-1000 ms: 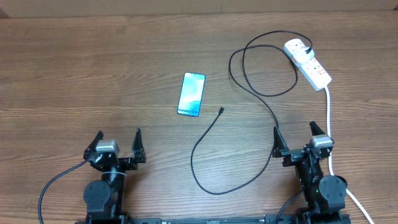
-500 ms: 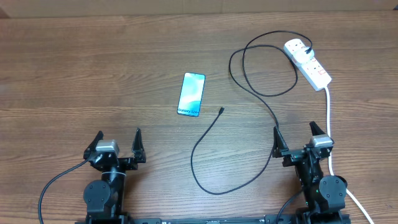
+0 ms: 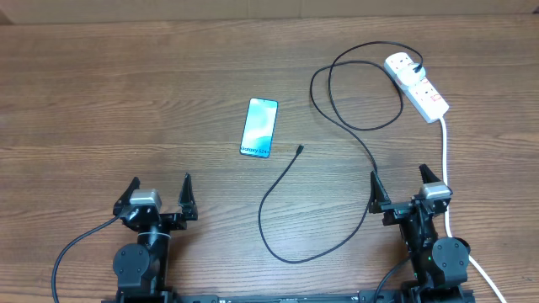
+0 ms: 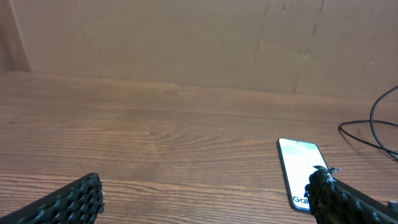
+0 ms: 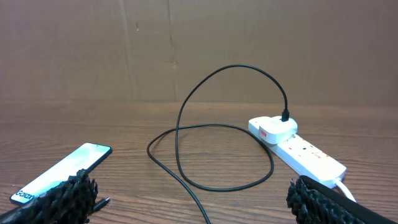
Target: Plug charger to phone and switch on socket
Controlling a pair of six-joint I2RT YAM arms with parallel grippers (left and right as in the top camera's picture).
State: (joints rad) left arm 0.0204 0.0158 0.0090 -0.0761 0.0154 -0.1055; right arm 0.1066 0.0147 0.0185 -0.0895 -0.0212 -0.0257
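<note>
The phone (image 3: pixel 259 127) lies flat at mid-table, blue-teal screen up; it also shows in the left wrist view (image 4: pixel 298 171) and the right wrist view (image 5: pixel 62 171). The charger's black cable (image 3: pixel 337 114) loops from its plug in the white socket strip (image 3: pixel 417 84) to a free connector tip (image 3: pixel 301 150) just right of the phone. The cable (image 5: pixel 186 134) and the socket (image 5: pixel 298 149) show in the right wrist view. My left gripper (image 3: pixel 161 195) is open and empty near the front left. My right gripper (image 3: pixel 398 187) is open and empty near the front right.
The socket's thick white cord (image 3: pixel 446 168) runs down the right side past my right arm. A cardboard wall (image 4: pixel 186 43) stands at the table's far edge.
</note>
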